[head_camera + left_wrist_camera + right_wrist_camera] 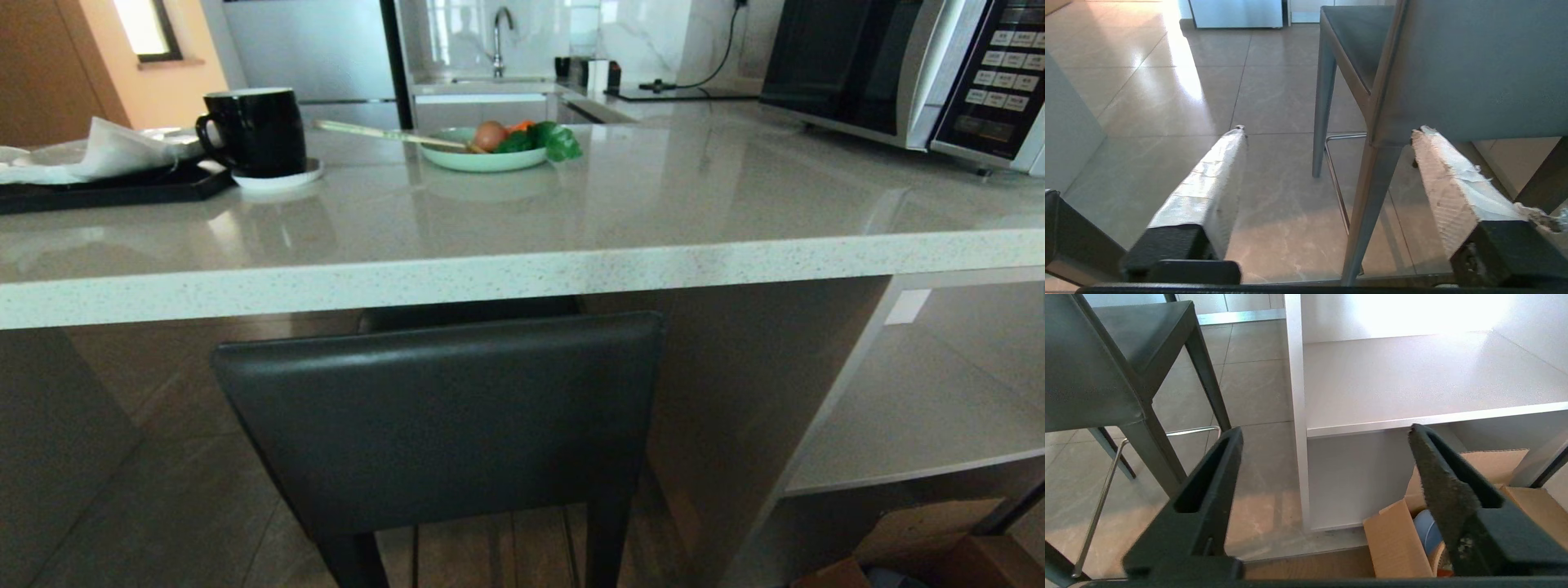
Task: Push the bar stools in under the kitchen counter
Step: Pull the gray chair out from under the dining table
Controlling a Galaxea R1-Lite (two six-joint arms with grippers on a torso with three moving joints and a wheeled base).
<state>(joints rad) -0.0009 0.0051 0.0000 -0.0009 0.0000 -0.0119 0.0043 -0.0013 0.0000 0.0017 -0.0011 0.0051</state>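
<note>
One stool (445, 425) faces us in the head view, its backrest just below the tabletop (522, 273) edge, seat reaching in under it. On the tabletop, beyond the stool, we see a black mug (255, 131), a plate of vegetables (490, 151), a tray (114, 188) and a microwave (906, 73). Neither claw shows here.

From the left wrist we see our left claw (1327, 134) open and empty, one finger (1447, 175) just before the stool's (1474, 69) backrest, a rear leg between the fingers.

From the right wrist we see our right claw (1325, 435) open and empty, the stool (1090, 371) to one side, a shelf unit (1412, 379) and cardboard box (1396, 543) beyond it.
</note>
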